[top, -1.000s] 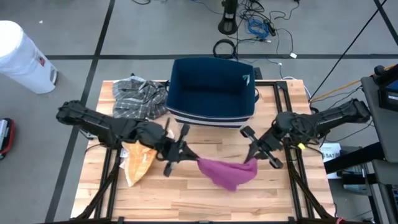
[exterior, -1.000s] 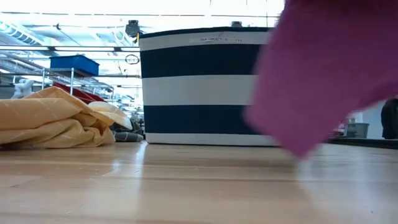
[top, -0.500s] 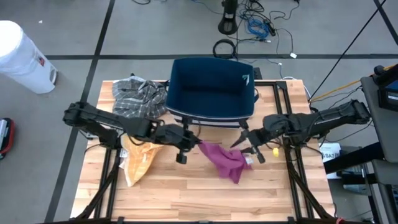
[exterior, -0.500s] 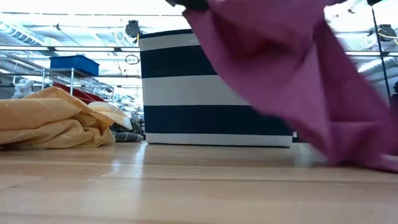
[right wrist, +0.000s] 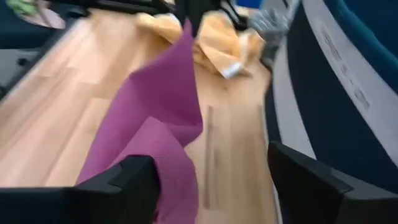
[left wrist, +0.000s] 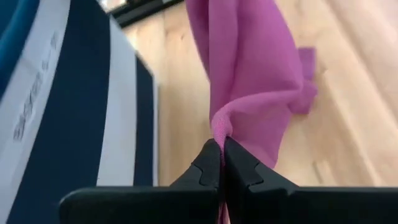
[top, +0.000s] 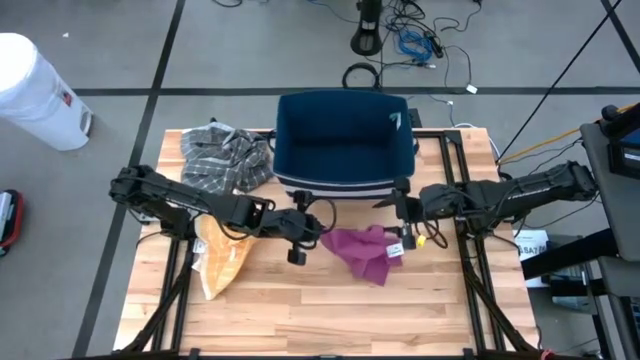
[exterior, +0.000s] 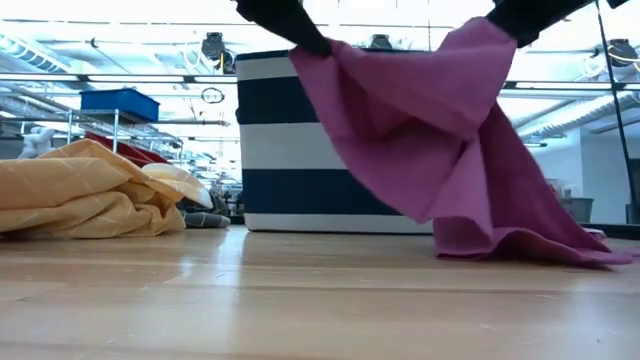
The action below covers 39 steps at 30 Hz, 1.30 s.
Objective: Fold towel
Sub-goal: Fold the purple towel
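Note:
The purple towel (top: 362, 252) hangs between my two grippers in front of the striped basket, and its lower end (exterior: 540, 245) lies bunched on the wooden table. My left gripper (top: 318, 234) is shut on one upper corner. My right gripper (top: 405, 226) stands open at the other upper corner (exterior: 490, 35), its fingers wide apart in the right wrist view, with the towel (right wrist: 155, 106) running past one of them. My left gripper pinches a gathered corner of the towel (left wrist: 221, 127) at its fingertips (left wrist: 211, 158), coming from the table's left and slanting down. The cloth hangs slack from there down to the table. My right gripper's jaws stand apart; the towel's edge (right wrist: 165, 180) lies against the inner side of one finger (right wrist: 134, 177).
The navy and white striped basket (top: 343, 145) stands just behind the towel. A yellow cloth (top: 222, 262) lies at the left and a grey plaid cloth (top: 225, 155) at the far left corner. Bare wood stretches along the near edge (top: 330, 320).
Both grippers have gone down and toward the basket, tipping their fingers lower. My right gripper has opened. The towel, which hung clear of the table between them, has sunk, and its lower end now rests on the wood while the left corner stays held.

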{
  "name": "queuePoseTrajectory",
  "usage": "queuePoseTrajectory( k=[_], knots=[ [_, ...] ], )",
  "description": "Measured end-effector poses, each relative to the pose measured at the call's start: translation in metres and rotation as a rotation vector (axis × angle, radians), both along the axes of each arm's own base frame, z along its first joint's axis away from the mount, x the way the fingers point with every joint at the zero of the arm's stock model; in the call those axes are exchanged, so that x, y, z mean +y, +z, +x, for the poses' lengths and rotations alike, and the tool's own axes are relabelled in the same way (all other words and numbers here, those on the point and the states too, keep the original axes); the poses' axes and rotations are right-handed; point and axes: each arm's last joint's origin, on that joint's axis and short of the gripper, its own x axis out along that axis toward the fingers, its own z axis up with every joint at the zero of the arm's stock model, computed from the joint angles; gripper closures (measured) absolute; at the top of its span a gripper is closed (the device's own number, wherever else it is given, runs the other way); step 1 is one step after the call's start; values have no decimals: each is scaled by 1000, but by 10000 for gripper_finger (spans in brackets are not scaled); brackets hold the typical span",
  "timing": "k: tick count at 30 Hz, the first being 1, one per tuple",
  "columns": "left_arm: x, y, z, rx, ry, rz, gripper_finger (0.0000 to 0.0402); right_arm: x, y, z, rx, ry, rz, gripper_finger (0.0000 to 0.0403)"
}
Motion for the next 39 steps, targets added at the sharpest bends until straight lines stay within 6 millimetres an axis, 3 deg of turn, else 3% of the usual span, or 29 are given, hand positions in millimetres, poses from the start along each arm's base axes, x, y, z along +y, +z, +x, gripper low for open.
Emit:
queuePoseTrajectory(
  k=[9,23,28,34,39],
  knots=[
    [7,-4,-3,32,108,-1,399,-5,-5,-5,60,-148,-16,147],
    [27,-10,-8,104,251,-65,399,-4,-12,-13,153,-146,90,147],
    [32,-10,-8,102,282,-87,399,8,-11,-11,172,51,216,147],
    [34,-10,-7,98,297,-99,396,30,-30,-1,302,153,217,147],
    [35,-11,-9,111,310,-101,360,48,-48,14,359,190,216,147]
  ],
)
